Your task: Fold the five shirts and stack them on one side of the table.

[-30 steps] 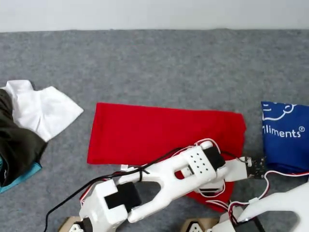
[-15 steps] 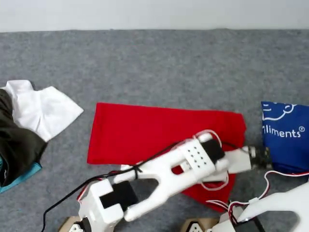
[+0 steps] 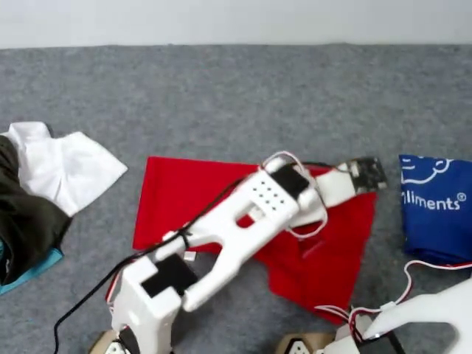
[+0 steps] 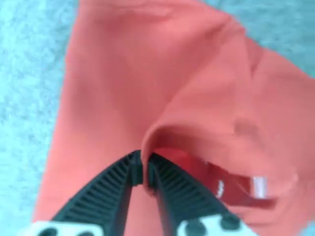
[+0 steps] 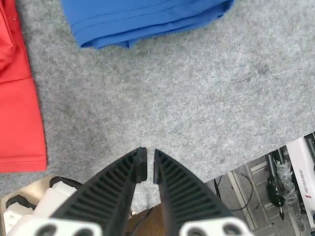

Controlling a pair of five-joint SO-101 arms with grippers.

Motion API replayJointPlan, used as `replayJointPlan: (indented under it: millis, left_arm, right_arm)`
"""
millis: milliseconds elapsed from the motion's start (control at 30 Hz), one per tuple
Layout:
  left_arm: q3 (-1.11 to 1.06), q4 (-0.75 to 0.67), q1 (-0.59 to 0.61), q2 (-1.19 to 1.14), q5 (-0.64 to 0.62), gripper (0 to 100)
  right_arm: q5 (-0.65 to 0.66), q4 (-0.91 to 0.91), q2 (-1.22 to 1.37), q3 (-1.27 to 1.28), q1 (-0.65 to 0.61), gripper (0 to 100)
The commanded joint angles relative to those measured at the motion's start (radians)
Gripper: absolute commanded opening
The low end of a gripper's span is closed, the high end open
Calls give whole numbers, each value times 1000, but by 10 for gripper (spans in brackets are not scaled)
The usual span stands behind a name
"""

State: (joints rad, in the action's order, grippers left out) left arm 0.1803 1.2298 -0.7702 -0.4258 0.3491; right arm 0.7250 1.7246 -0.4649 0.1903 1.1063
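Observation:
A red shirt (image 3: 192, 203) lies spread across the middle of the grey table (image 3: 243, 103). My left gripper (image 3: 365, 175) sits over the shirt's right-hand middle. In the left wrist view this gripper (image 4: 145, 169) is shut on a raised fold of the red shirt (image 4: 147, 78). A folded blue shirt (image 3: 439, 210) lies at the right edge. My right gripper (image 5: 147, 164) is shut and holds nothing, low over bare carpet near the front edge, with the blue shirt (image 5: 142, 17) and the red shirt's hem (image 5: 17, 98) beyond it.
A loose pile lies at the left edge: a white shirt (image 3: 63, 166), a black one (image 3: 26, 221) and a teal one (image 3: 29, 273) underneath. The right arm's white link (image 3: 420, 310) crosses the front right corner. The far half of the table is bare carpet.
My left gripper has swung from the red shirt's near right part to its right-hand middle, carrying the pinched fabric with it. The right arm has stayed put.

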Motion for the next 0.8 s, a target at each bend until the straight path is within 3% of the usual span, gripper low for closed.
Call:
replayJointPlan:
  millis: [0,233,500,700,767]
  left_arm:
    - [87,-28,43,-63,6,28]
    - [343,37,143,-282,-38,179]
    - [750,259,216,-519,6,189]
    - [1076,525,233,-617,28,188]
    - [1127,528,230,-617,20,188]
  right_arm:
    - [3,8,-28,-48,13,41]
    - [6,7,-38,46,13,41]
    - [9,7,-39,72,13,41]
    - [11,7,-39,72,13,41]
    - [9,7,-39,72,13,41]
